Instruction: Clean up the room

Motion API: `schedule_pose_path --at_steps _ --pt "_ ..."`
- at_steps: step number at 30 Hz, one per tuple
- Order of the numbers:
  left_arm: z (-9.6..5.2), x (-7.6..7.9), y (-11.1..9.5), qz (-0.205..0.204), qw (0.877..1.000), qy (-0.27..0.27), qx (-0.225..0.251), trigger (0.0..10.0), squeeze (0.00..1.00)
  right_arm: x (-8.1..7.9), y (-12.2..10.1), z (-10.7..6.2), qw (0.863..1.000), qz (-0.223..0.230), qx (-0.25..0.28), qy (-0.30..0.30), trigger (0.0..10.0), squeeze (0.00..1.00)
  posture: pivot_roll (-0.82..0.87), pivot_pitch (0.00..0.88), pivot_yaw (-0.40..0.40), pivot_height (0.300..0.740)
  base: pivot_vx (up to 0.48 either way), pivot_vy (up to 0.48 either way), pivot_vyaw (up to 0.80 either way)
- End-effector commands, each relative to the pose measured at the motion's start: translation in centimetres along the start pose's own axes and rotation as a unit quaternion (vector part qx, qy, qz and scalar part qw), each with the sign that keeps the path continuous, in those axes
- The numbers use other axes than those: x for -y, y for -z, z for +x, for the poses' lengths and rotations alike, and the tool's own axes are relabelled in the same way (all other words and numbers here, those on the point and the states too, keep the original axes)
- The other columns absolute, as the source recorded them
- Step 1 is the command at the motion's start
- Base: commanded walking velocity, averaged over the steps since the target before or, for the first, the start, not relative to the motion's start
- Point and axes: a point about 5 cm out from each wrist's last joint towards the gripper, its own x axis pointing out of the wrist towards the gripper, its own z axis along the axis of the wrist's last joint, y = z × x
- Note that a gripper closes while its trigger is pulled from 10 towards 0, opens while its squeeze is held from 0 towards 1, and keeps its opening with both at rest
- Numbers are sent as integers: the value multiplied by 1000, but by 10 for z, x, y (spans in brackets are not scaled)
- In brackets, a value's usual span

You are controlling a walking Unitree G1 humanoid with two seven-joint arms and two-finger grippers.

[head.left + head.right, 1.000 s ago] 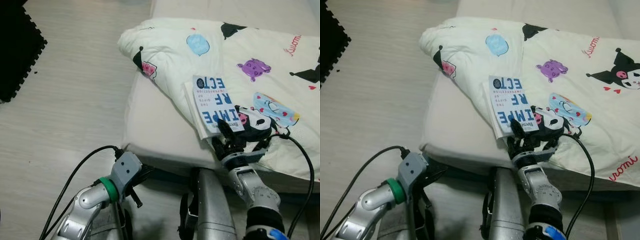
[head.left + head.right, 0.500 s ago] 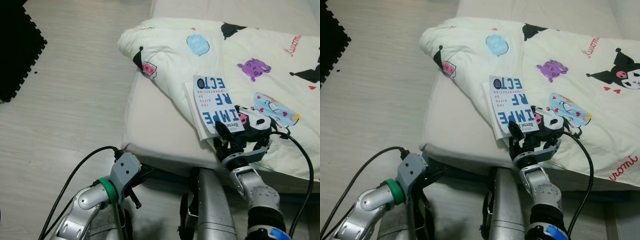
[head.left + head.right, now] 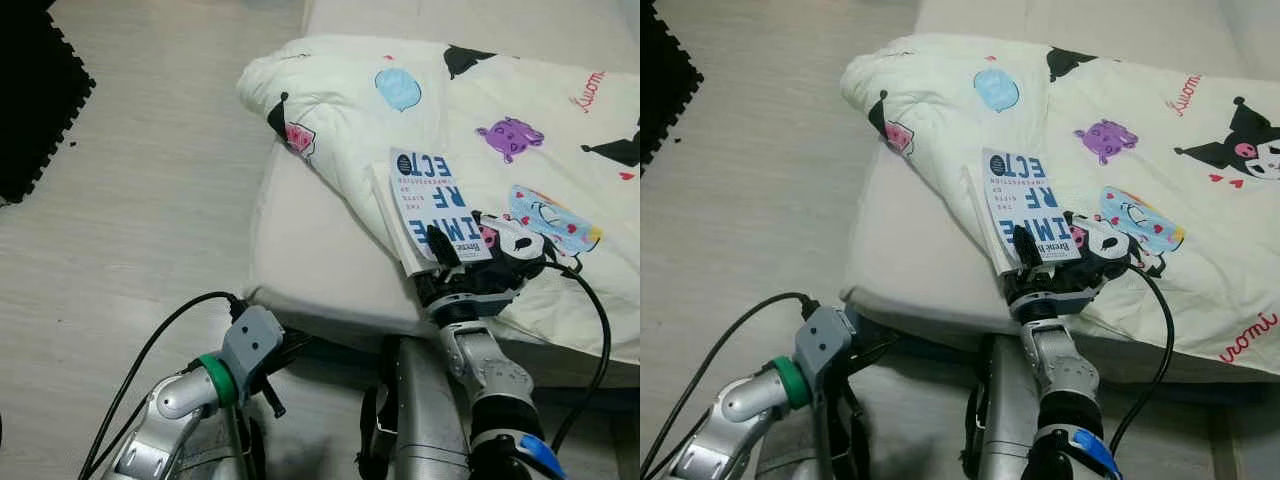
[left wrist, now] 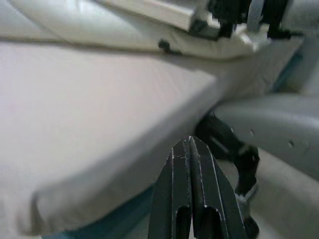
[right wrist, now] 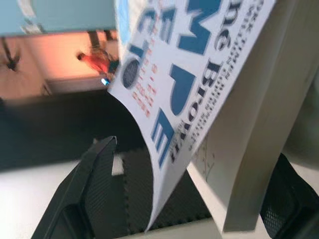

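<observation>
Right gripper (image 3: 452,262) is open around book (image 3: 430,205) at bed's edge.
Book lies on cartoon-print quilt (image 3: 520,110) atop mattress (image 3: 310,250); its near end sits btwn the two black fingers (image 5: 92,184), one above the curling cover, one under the page block, not yet closed onto it. White cover w/ blue lettering. Left gripper (image 4: 190,164) hangs low beside mattress, fingers pressed together, holding nothing.

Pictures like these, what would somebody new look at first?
Probably the blue and white book, lying on the cartoon blanket on the bed, with the right hand open around its near edge. Next, the left hand hanging low by the bed's side, above the pale wooden floor.
</observation>
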Motion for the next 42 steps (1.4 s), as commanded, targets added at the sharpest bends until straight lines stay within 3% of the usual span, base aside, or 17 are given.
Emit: schedule_pose_path --at_steps 1,8,9,11,12,14,15,16,20,37,42 --pt "0 -1 -5 10 1000 -12 15 10000 0 -1 -7 -2 1000 6 27 -15 10000 1000 89 281 31 560 0 0 0" --pt "4 -21 -21 32 995 -77 48 10000 0 1 -11 -2 999 -6 33 -12 10000 1000 87 284 31 560 0 0 0" --pt "4 -23 -22 31 995 -81 51 10000 0 2 -11 -2 999 -7 34 -11 4667 839 87 284 31 560 0 0 0" --pt "5 -23 -23 32 995 -80 52 10000 0 3 -11 -2 999 -6 31 -9 4667 839 86 284 32 560 0 0 0" --pt "6 -22 -23 33 996 -74 50 10000 0 5 -7 -3 1000 -8 22 -5 0 510 85 285 32 560 0 0 0" --pt "6 -21 -22 33 996 -72 50 10000 0 5 -6 -3 1000 -9 20 -5 0 510 85 285 32 560 0 0 0" --pt "6 -20 -22 33 996 -70 49 10000 0 6 -5 -4 1000 -9 19 -5 0 259 84 284 33 560 0 0 0" --pt "6 -20 -21 33 996 -69 49 10000 0 6 -5 -4 1000 -9 20 -5 0 133 84 284 33 560 0 0 0" --pt "6 -18 -20 32 996 -67 47 10000 0 7 -4 -4 1000 -9 23 -4 0 4 85 284 32 560 0 0 0" --pt "7 -19 -20 37 995 -73 48 10000 0 3 -7 -1 999 -7 32 -18 0 0 81 280 32 560 0 0 0" --pt "8 -20 -18 38 995 -77 46 10000 0 -7 0 5 998 -51 1 -38 0 0 70 266 26 560 0 0 0"
